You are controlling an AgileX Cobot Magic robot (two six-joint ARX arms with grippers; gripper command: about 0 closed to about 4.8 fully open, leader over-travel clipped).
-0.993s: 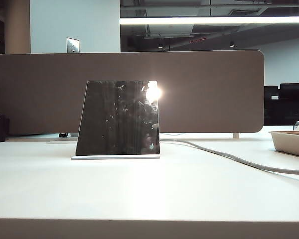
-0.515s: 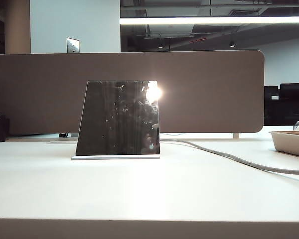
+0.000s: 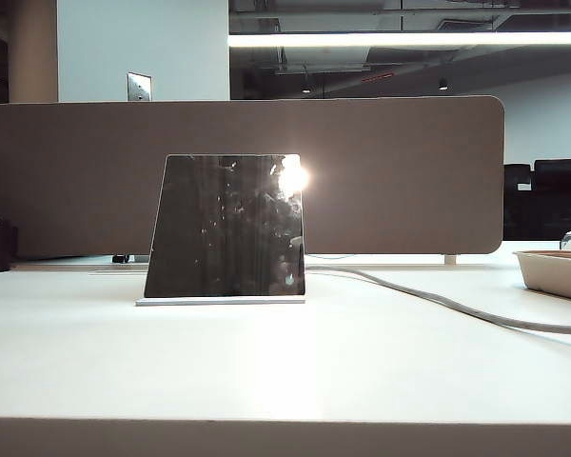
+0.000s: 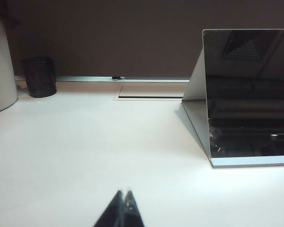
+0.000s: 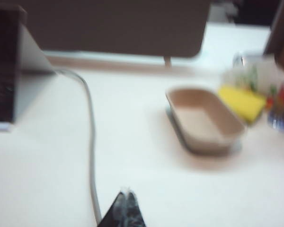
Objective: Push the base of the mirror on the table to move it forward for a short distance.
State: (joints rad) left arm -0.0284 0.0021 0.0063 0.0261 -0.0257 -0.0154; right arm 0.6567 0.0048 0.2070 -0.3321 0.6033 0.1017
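The dark trapezoid mirror (image 3: 226, 227) stands upright on its thin white base (image 3: 220, 301) on the white table (image 3: 285, 371), left of the middle in the exterior view, with a glare spot at its upper right corner. Neither arm shows in the exterior view. In the left wrist view the mirror (image 4: 248, 94) and its base (image 4: 252, 161) lie ahead and off to one side, well apart from my left gripper (image 4: 124, 193), which is shut on nothing. My right gripper (image 5: 127, 191) is shut too, over bare table, with the mirror (image 5: 2, 66) far from it.
A wide beige divider panel (image 3: 400, 171) stands behind the mirror. A grey cable (image 3: 438, 303) runs from the mirror toward the right. A shallow beige tray (image 5: 206, 120) sits at the right, with a yellow thing (image 5: 241, 101) beyond. A dark cup (image 4: 39, 76) stands far left.
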